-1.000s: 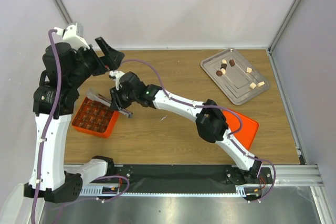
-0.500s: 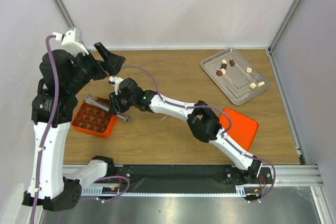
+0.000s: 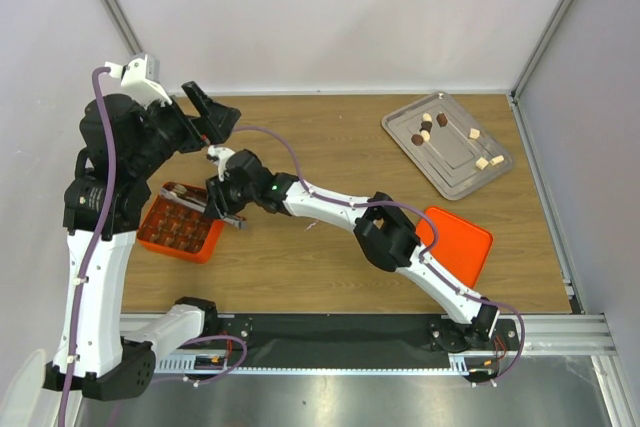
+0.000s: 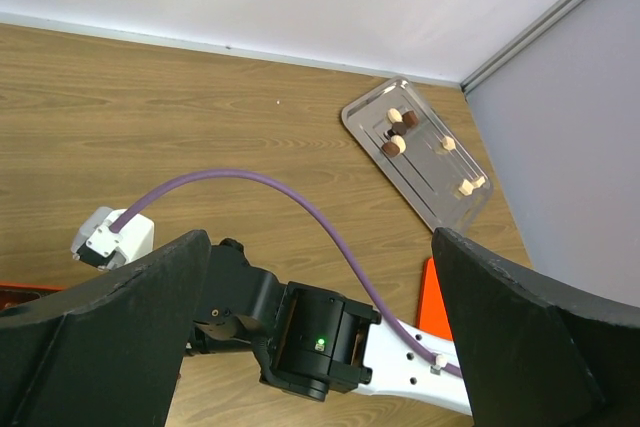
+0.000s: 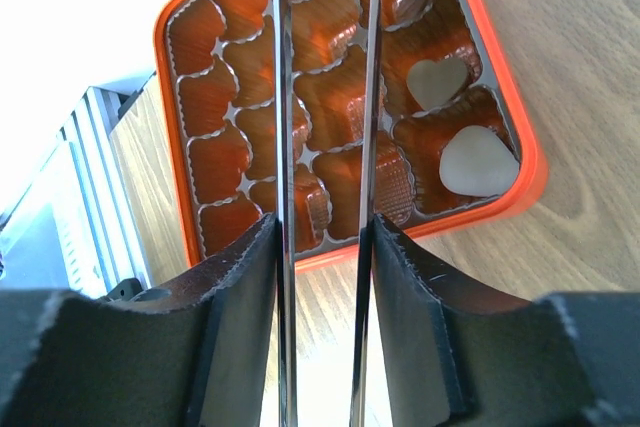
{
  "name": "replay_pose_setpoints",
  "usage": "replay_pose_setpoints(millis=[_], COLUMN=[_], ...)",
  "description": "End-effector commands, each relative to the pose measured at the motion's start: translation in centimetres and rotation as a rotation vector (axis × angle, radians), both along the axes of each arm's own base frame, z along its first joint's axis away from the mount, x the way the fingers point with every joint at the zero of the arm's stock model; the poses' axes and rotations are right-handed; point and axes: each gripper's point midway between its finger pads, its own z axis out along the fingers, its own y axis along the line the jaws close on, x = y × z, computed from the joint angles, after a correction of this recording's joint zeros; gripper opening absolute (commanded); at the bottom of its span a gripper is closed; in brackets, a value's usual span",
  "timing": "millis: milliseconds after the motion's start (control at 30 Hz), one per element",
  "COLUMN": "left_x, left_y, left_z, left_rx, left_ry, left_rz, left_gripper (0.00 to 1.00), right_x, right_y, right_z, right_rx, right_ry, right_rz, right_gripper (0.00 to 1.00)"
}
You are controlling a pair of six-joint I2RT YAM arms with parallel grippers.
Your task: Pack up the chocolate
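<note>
My right pincer is squeezed partway shut on the one pair of tongs, held over the orange box. A few pieces of chocolate sit in its cells. Roughly eight more lie on the metal tray across the bench. My left pincer gapes wide and holds nothing.

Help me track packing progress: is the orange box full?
Partly filled. A few pieces sit in cells of the box; many other cells show bare liner.
</note>
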Motion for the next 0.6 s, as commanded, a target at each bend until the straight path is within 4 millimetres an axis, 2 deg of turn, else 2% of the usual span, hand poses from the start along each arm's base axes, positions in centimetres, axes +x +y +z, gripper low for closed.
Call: replay_pose_setpoints(millis=[0, 567], left_x=[0.1, 0.3], left_y=[-0.2, -0.4], left_z=[1.2, 1.3], left_rx=[-0.012, -0.03], left_ry=[-0.045, -0.042], left_rz=[-0.012, -0.02], left_gripper=[1.0, 1.0], right_x=[0.9, 3.3], right_y=[1.3, 0.5], right_z=[3.4, 7.2], right_rx=[0.096, 0.139], right_ry=[-0.061, -0.149], right_rz=[-0.002, -0.055], right_gripper=[0.45, 0.47])
